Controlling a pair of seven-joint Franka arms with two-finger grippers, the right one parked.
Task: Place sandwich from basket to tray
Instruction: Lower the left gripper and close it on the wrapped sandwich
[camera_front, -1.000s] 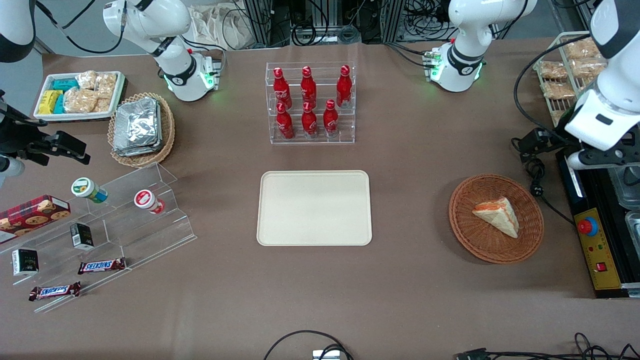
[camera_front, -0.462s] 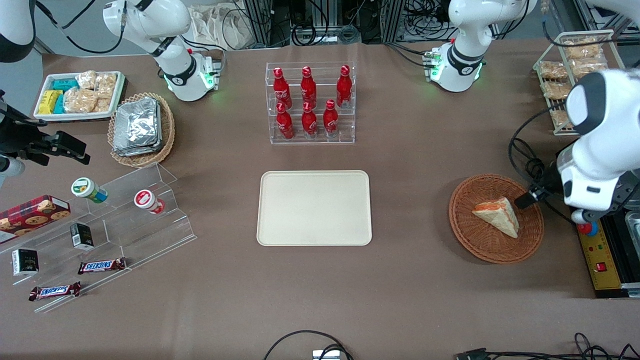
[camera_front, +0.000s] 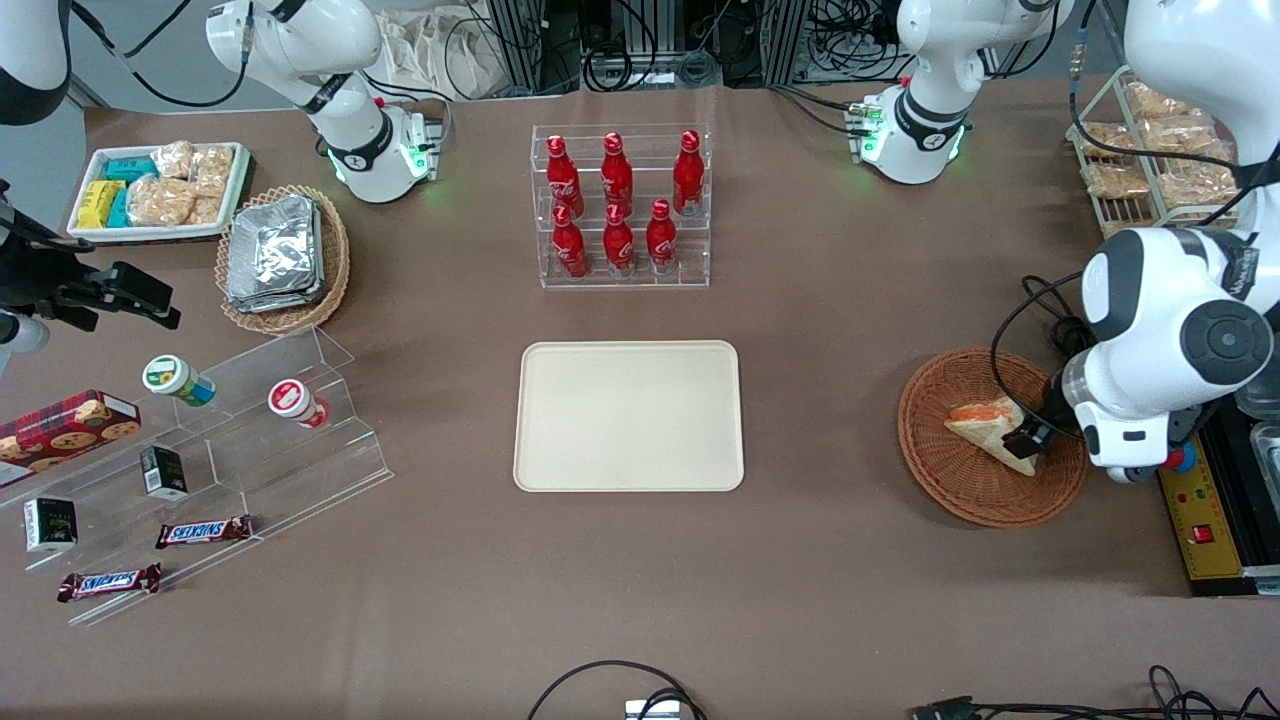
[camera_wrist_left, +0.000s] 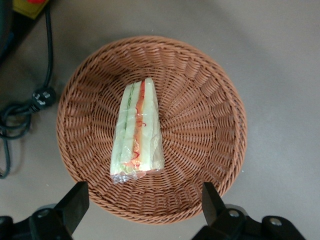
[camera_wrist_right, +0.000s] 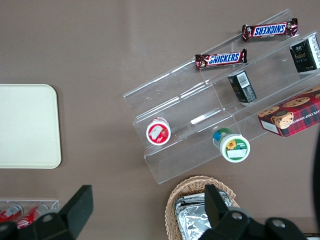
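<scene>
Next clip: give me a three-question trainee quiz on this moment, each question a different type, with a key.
1. True or false: the sandwich already lies on the tray.
2. The hand is: A) shut on the sandwich, B) open above the basket, C) over the cola bottles.
3. Fill in: the sandwich lies in the ____ wicker basket.

Key:
1. False. It lies in the basket; the tray holds nothing.
2. B. The fingers are spread wide apart and touch nothing.
3. Reddish-brown.
</scene>
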